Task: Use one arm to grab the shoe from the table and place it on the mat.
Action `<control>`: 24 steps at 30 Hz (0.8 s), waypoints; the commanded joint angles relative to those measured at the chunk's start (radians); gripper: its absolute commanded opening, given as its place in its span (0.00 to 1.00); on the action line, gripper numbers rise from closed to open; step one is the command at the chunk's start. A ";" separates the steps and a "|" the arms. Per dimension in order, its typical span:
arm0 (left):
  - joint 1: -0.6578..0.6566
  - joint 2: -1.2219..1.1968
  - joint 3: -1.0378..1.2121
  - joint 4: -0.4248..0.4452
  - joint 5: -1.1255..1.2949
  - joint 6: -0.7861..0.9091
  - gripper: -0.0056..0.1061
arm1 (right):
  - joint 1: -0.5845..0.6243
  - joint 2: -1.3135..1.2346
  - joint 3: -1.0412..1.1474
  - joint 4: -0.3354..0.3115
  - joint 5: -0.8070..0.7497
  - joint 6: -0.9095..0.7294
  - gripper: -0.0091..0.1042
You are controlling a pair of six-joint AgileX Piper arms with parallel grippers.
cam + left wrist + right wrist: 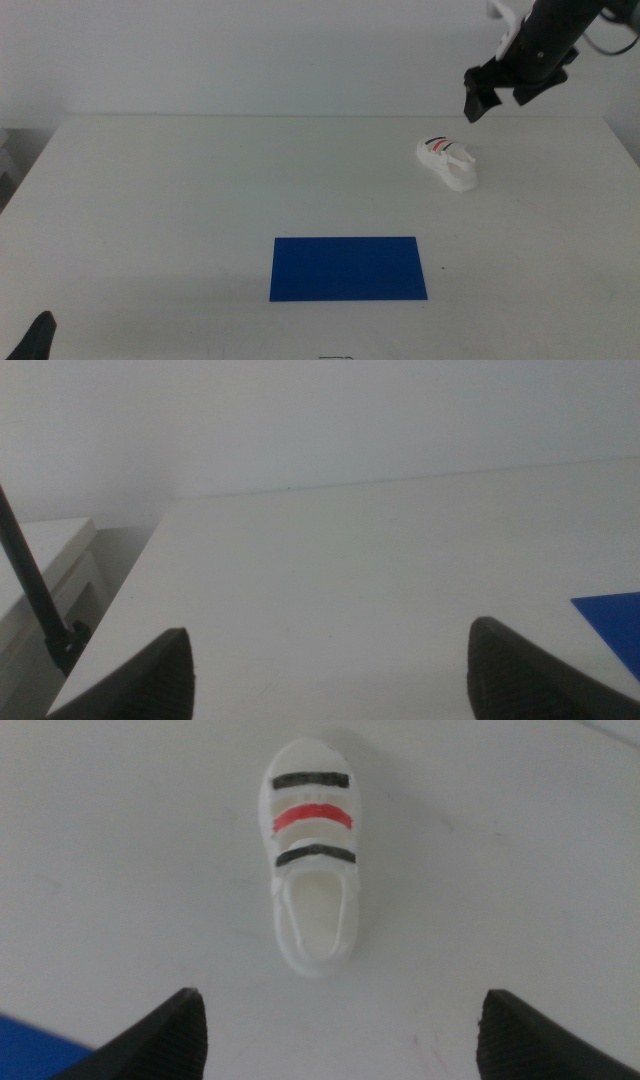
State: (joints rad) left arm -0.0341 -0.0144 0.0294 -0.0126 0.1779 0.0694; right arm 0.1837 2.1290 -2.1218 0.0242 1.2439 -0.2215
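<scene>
**Right gripper hanging over the shoe, nothing held**

I can read no writing anywhere; the arm's (560, 30) lettering is out of sight from here.

In my middle view the right gripper (497, 95) hangs in the upper right of the frame, above the table (150, 200) and just up-right of the shoe (447, 163), not touching it. The mat (347, 268) lies flat at lower centre, well apart from the shoe.

My right wrist view shows the straps: black, red, black across the shoe (311, 855), which lies between that gripper's (343, 1030) jaws, spread wide and empty. A blue mat corner (25, 1042) is cut off at that picture's lower left edge.

The left gripper (333, 670) waits at the bottom left corner of the middle view (35, 338), mostly cropped; its wrist view shows jaws wide apart, empty, and a sliver of mat (612, 622).
</scene>
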 commanded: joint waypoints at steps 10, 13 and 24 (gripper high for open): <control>-0.004 -0.019 -0.003 -0.009 -0.083 -0.015 0.89 | -0.031 0.145 -0.107 0.101 -0.142 -0.123 0.77; -0.004 -0.019 -0.003 -0.009 -0.083 -0.015 0.89 | -0.028 0.184 -0.107 0.108 -0.187 -0.121 0.77; -0.004 -0.019 -0.003 -0.009 -0.083 -0.015 0.89 | -0.028 0.261 -0.107 0.149 -0.235 -0.200 0.62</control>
State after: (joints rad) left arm -0.0341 -0.0144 0.0294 -0.0126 0.1779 0.0694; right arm 0.1599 2.4609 -2.1918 0.1613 1.0427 -0.3775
